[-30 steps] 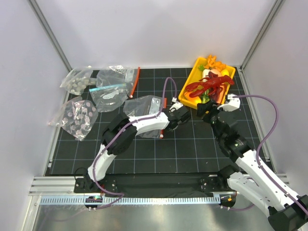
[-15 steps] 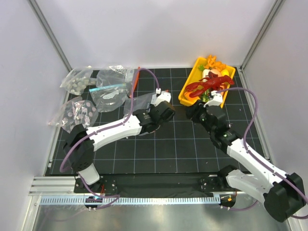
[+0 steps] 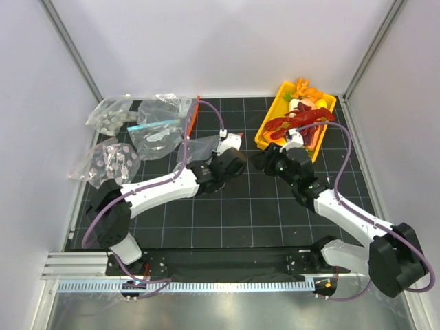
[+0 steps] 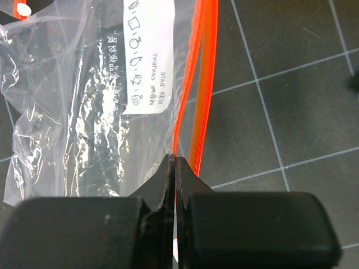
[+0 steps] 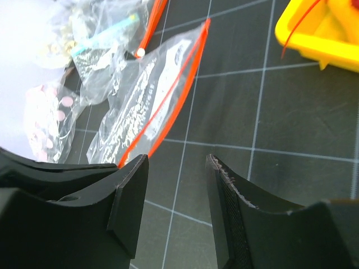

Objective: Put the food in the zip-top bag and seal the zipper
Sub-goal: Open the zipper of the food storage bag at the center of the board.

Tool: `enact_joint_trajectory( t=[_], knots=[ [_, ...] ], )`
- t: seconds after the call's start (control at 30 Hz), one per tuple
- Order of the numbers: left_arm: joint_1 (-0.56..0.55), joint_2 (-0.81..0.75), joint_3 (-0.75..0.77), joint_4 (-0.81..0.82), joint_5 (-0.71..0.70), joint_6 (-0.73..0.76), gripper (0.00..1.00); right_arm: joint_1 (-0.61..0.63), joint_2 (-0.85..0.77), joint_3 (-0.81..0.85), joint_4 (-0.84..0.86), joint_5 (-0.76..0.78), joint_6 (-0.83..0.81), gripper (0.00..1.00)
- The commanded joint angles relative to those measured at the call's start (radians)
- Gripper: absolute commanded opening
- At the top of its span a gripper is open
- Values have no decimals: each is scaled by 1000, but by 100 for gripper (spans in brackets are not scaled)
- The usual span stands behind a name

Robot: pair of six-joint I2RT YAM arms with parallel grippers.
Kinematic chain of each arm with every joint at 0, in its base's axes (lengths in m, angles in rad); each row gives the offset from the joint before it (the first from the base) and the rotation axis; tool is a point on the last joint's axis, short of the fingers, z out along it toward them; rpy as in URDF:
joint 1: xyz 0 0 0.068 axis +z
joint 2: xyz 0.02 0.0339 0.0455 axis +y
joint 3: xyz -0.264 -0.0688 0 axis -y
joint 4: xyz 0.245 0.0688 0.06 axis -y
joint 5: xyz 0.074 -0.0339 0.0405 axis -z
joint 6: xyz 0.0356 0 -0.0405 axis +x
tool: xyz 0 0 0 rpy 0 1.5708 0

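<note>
Clear, crinkled zip-top bag (image 4: pixel 73 123) with white label (image 4: pixel 148 56) lay on mat (image 3: pixel 240 206), left of yellow tray (image 3: pixel 263 142) holding lobster (image 3: pixel 295 124). Left gripper (image 4: pixel 175 168) pinched its red-orange zipper (image 4: pixel 197 84), seemingly one lip only. Right gripper (image 5: pixel 176 168) spread, empty, nearby.

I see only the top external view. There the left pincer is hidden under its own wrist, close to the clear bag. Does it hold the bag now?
Observer: Yes. In the left wrist view the left pincer is shut on the zipper of the zip-top bag.
Operator: And the right pincer, does it carry something?
Observer: No. The right wrist view shows the right pincer open, with only the mat showing in its gap.
Operator: Is any food inside the bag?
Observer: None shows. Through the plastic only a white printed label is visible.
</note>
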Motion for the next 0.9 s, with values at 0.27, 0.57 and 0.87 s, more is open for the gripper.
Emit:
enact_joint_trajectory(
  t=[0.27, 0.57, 0.87],
  knots=[
    [-4, -75, -21, 97, 41, 14, 0, 28, 142, 6, 171, -94, 55, 52],
    [-17, -73, -27, 115, 76, 12, 0, 53, 227, 19, 231, -98, 46, 52],
    [-23, -90, -41, 134, 140, -9, 0, 69, 271, 44, 224, -85, 35, 51]
  ],
)
